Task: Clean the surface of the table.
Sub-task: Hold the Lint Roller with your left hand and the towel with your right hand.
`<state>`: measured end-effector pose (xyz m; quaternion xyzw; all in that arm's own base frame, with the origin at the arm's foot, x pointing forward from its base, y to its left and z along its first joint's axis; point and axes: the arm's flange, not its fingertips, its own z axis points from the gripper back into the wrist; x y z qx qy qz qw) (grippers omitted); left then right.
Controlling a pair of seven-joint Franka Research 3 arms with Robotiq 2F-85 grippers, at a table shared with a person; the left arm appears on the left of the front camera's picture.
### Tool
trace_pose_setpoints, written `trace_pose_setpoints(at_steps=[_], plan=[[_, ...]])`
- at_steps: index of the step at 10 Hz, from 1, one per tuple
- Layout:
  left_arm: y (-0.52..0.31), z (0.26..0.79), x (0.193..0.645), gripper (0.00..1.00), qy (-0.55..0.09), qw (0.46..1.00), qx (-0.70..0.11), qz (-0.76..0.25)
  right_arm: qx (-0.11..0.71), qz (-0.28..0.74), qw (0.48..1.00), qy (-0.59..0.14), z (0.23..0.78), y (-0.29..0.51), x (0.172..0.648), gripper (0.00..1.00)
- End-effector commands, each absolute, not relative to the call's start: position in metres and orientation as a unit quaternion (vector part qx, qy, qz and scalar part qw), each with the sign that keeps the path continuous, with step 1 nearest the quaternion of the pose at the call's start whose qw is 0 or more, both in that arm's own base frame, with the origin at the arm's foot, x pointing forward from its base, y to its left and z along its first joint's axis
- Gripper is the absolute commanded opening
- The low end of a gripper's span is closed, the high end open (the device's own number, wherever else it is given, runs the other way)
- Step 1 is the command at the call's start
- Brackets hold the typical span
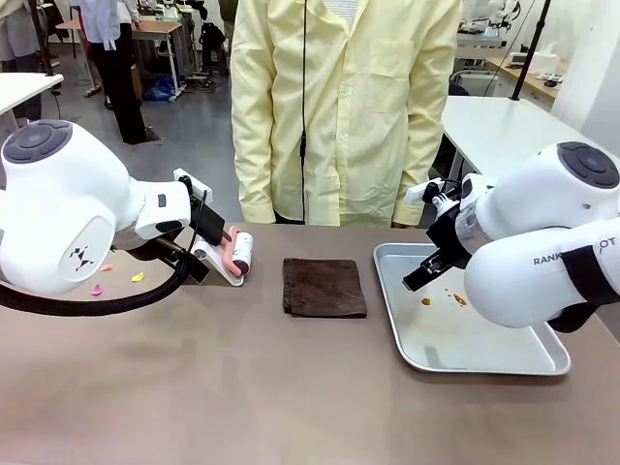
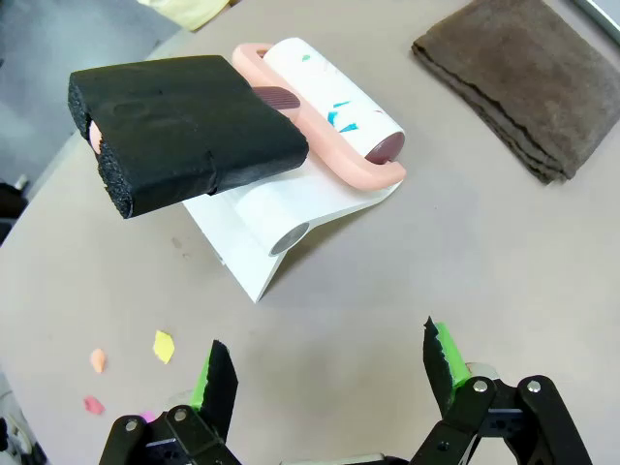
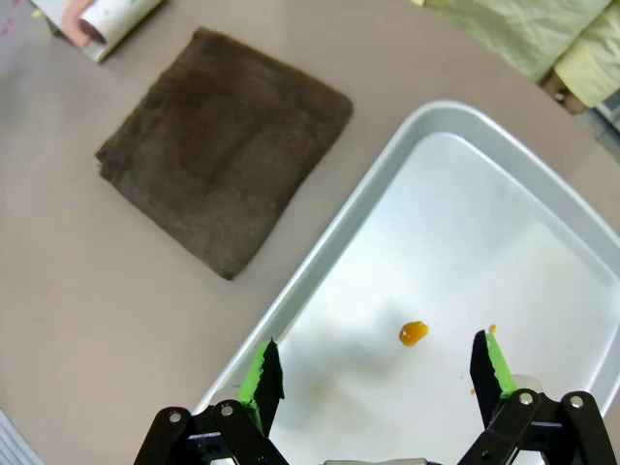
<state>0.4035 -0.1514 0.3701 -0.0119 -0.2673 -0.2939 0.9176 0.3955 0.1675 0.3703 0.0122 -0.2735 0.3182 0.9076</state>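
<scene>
Landmark: we take the folded brown cloth, lying flat in the middle, as our fixed mark.
Desk: the taupe desk spreads out under the cloth on every side, and its far edge meets the person just behind the cloth.
Left pincer: here we see the left pincer spread wide with nothing between its green pads. It hangs over bare desk on the robot's left of the cloth.
Right pincer: the right pincer is just as wide and empty. It sits on the right of the cloth and looks down into the tray.
Lint roller: the lint roller has a pink frame and a white roll dotted with small coloured flecks. It rests on a white stand, just left of the cloth and apart from it.
Foam grip: a black foam grip wraps the roller's handle and points away from the cloth.
Tray: the silver tray lies flat on the desk, right of the cloth, with a strip of desk between them.
In the tray: we spot an orange blob on the tray floor and smaller orange specks beside it.
Scraps: small yellow, orange and pink paper scraps lie on the desk, left of the cloth and beyond the roller.
Person: a person in a pale yellow coat stands at the far side, straight behind the cloth.
</scene>
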Motion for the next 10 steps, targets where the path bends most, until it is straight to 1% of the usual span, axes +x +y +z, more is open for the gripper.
trace_pose_setpoints(at_steps=[1, 2, 3, 4, 5, 6, 7, 8, 9, 10], plan=[[-0.151, 0.37, 0.403, 1.0, -0.267, 0.918, -0.012, -0.294, 0.012, 0.318, 0.908, -0.274, 0.37, 0.167, 0.396, 1.0], [-0.151, 0.37, 0.403, 1.0, -0.267, 0.918, -0.012, -0.294, 0.012, 0.318, 0.908, -0.274, 0.37, 0.168, 0.396, 1.0], [-0.144, 0.39, 0.393, 1.0, -0.24, 0.925, -0.051, -0.29, 0.004, 0.316, 0.915, -0.249, 0.388, 0.166, 0.384, 1.0], [-0.134, 0.409, 0.379, 1.0, -0.239, 0.923, -0.129, -0.273, 0.045, 0.267, 0.94, -0.205, 0.4, 0.163, 0.373, 1.0], [-0.122, 0.425, 0.369, 1.0, -0.213, 0.941, -0.142, -0.221, 0.081, 0.187, 0.963, -0.174, 0.411, 0.158, 0.362, 1.0], [-0.113, 0.437, 0.361, 1.0, -0.169, 0.957, -0.162, -0.169, 0.128, 0.127, 0.971, -0.158, 0.423, 0.152, 0.349, 1.0], [-0.107, 0.443, 0.356, 1.0, -0.137, 0.969, -0.16, -0.125, 0.162, 0.077, 0.972, -0.149, 0.434, 0.146, 0.334, 1.0], [-0.098, 0.448, 0.351, 1.0, -0.117, 0.968, -0.195, -0.105, 0.212, 0.051, 0.964, -0.152, 0.446, 0.138, 0.314, 1.0], [-0.091, 0.456, 0.344, 1.0, -0.105, 0.958, -0.245, -0.106, 0.247, 0.044, 0.953, -0.171, 0.456, 0.129, 0.293, 1.0], [-0.072, 0.465, 0.335, 1.0, -0.107, 0.934, -0.324, -0.106, 0.281, 0.034, 0.94, -0.191, 0.465, 0.117, 0.271, 1.0]])
